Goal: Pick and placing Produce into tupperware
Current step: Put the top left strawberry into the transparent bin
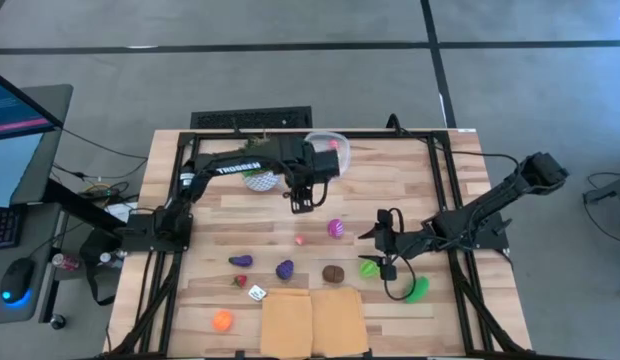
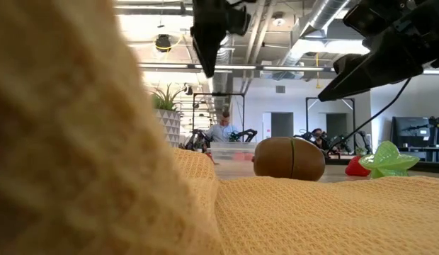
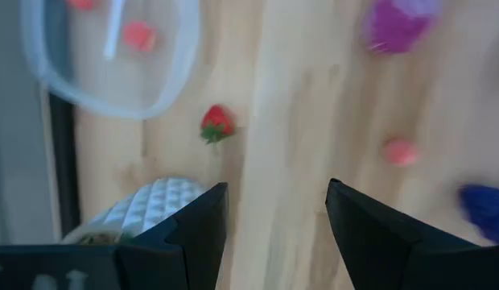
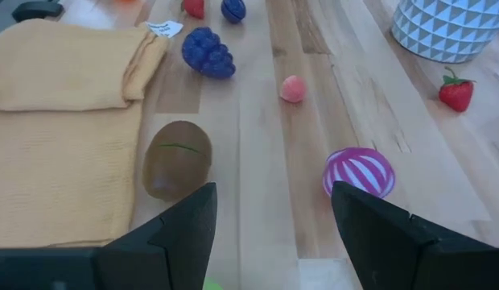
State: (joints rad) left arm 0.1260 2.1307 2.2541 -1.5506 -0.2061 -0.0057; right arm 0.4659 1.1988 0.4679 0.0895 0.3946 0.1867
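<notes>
The clear tupperware [image 1: 325, 145] stands at the table's far edge with pink pieces inside; it also shows in the left wrist view [image 3: 113, 60]. My left gripper [image 1: 298, 204] hovers open and empty [image 3: 275, 193] above a red strawberry [image 3: 216, 123] beside the plant pot [image 1: 258, 180]. My right gripper [image 1: 377, 250] is open and empty [image 4: 274, 193], hovering near the brown kiwi [image 4: 177, 159] and the purple striped ball [image 4: 360, 171]. A small pink piece [image 4: 293, 89], blue grapes [image 4: 208, 52], a purple piece [image 1: 240, 261], green pieces [image 1: 368, 267] and an orange piece [image 1: 222, 320] lie on the table.
Two yellow cloths [image 1: 312, 322] lie at the table's near edge and fill much of the low view [image 2: 311, 212]. A small white tag [image 1: 257, 293] lies left of them. A black frame runs around the table [image 1: 430, 140]. People sit in the room behind [image 2: 223, 127].
</notes>
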